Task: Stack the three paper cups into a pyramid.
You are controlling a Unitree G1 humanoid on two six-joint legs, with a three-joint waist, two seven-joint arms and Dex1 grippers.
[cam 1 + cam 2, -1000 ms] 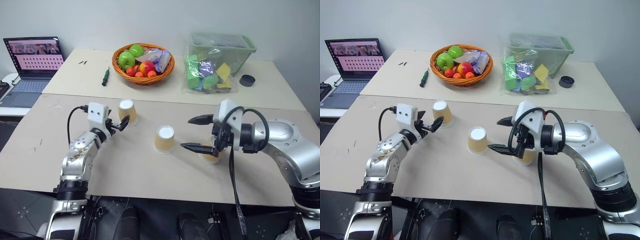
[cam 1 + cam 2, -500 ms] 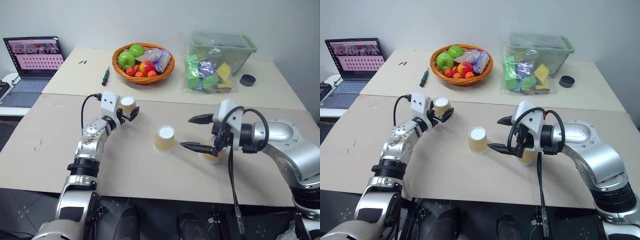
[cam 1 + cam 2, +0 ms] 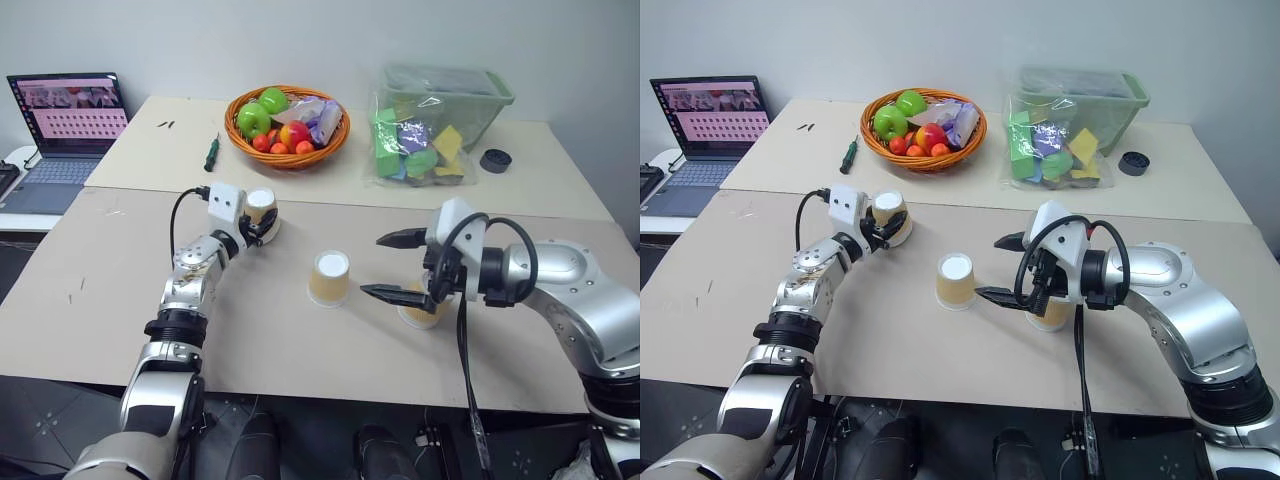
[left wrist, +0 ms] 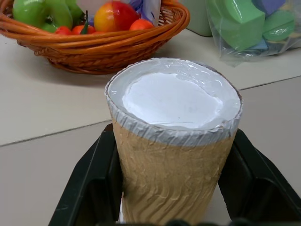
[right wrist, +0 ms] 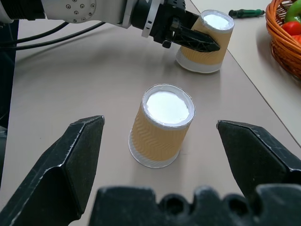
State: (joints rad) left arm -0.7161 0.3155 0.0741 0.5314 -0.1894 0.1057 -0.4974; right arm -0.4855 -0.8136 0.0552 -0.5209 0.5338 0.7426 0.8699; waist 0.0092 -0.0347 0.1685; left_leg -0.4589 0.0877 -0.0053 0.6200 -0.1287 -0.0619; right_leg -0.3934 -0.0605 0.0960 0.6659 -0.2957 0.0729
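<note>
While the left gripper has its two black fingers pressed against opposite sides of the far paper cup, that cup stands upside down on the table, white base up, squarely between the jaws, with the fruit basket beyond it past the fingertips. Over to that gripper's right, and a little nearer the robot, a second paper cup also stands inverted on the table, apart from the first and untouched. The right gripper hangs with its fingers spread wide and nothing between them; the middle cup lies straight ahead of its open jaws, well short of contact. A third cup sits directly beneath this right gripper, mostly hidden by it. All three cups are separate on the table, none resting on another
</note>
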